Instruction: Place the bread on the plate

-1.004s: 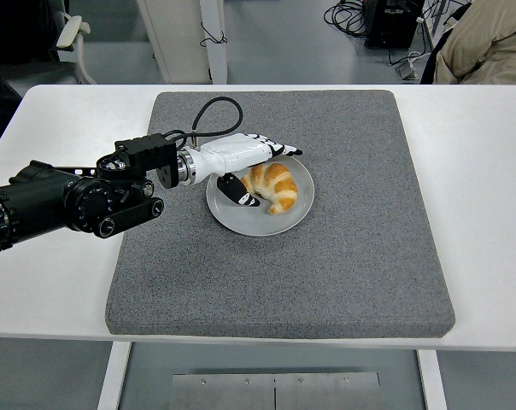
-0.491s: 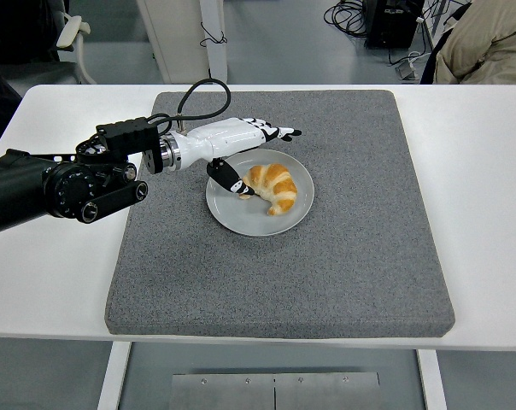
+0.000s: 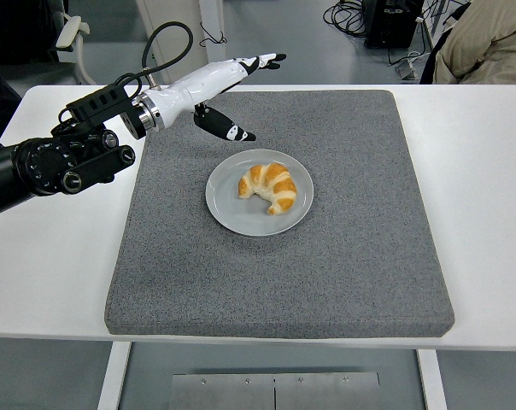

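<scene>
Now the bread (image 3: 271, 187) lies on the plate (image 3: 232, 213), while the left hand (image 3: 221, 81) hovers above the mat (image 3: 352, 248), fingers (image 3: 262, 61) released.

Left hand (image 3: 228, 90) raised, fingers spread, empty.

Mat (image 3: 360, 256): coarse grey felt-like cloth, matt, fuzzy texture; worktop (image 3: 489, 213) under it is smooth white laminate, low sheen. Plate (image 3: 241, 218) is smooth grey, matt-to-satin glaze; bread (image 3: 271, 186) has a glossy golden-brown flaky crust. Left hand (image 3: 228, 90) has a glossy white hard plastic shell with black fingertips (image 3: 275, 58); the arm (image 3: 44, 166) is matt black.
</scene>
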Controlling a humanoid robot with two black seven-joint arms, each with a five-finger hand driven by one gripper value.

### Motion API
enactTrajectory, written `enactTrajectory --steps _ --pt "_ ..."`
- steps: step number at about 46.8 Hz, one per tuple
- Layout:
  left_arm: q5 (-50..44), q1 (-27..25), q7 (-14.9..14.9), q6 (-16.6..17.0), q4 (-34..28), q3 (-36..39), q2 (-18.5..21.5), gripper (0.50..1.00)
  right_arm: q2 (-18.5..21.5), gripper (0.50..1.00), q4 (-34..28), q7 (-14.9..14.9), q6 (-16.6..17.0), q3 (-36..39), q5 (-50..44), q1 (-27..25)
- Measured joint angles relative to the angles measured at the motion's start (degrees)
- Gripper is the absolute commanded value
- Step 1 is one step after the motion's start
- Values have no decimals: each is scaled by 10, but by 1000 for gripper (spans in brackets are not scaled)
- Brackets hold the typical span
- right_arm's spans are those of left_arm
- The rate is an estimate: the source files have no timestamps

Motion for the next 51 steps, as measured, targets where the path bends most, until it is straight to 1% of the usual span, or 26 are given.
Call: enactTrajectory --steps 12,18,23,32,41,47,51 --pt "-77 2 -2 1 1 -19 23 980 0 1000 0 0 0 0 0 0" --pt "-117 3 -1 0 1 -46 24 981 0 1000 0 0 0 0 0 0" --pt "-163 15 1 0 1 -68 22 983 0 1000 0 0 0 0 0 0" --pt "-226 30 4 2 1 -95 12 983 0 1000 0 0 0 0 0 0" --pt "-292 61 7 10 11 -146 -12 983 0 1000 0 0 0 0 0 0" --pt "-300 81 8 30 16 -181 -28 983 0 1000 0 0 0 0 0 0" --pt "-302 93 9 34 21 -207 -35 983 0 1000 0 0 0 0 0 0"
